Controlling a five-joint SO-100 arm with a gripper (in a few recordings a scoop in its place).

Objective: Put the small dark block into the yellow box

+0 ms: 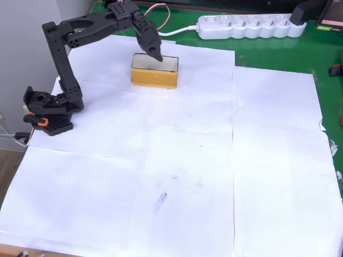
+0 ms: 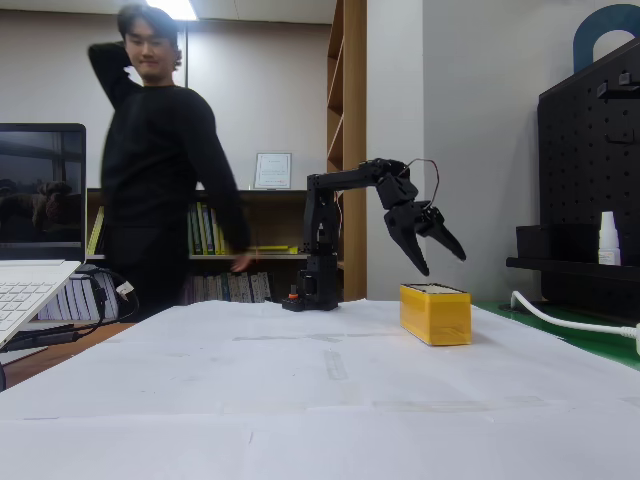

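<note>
- Hovering over the yellow box, the tool has its jaws spread wide, nothing between them.
- Box sits directly beneath, on the paper-covered bench.

1. Black two-finger gripper: on a black jointed arm, tips pointing down over the box's cream top; finger spread not discernible from above.
2. Mustard-yellow rectangular box: cream-white top with thin dark rim, standing on white paper sheets.
3. White plastic power strip: lying on the green table surface, well apart from the box.
</note>
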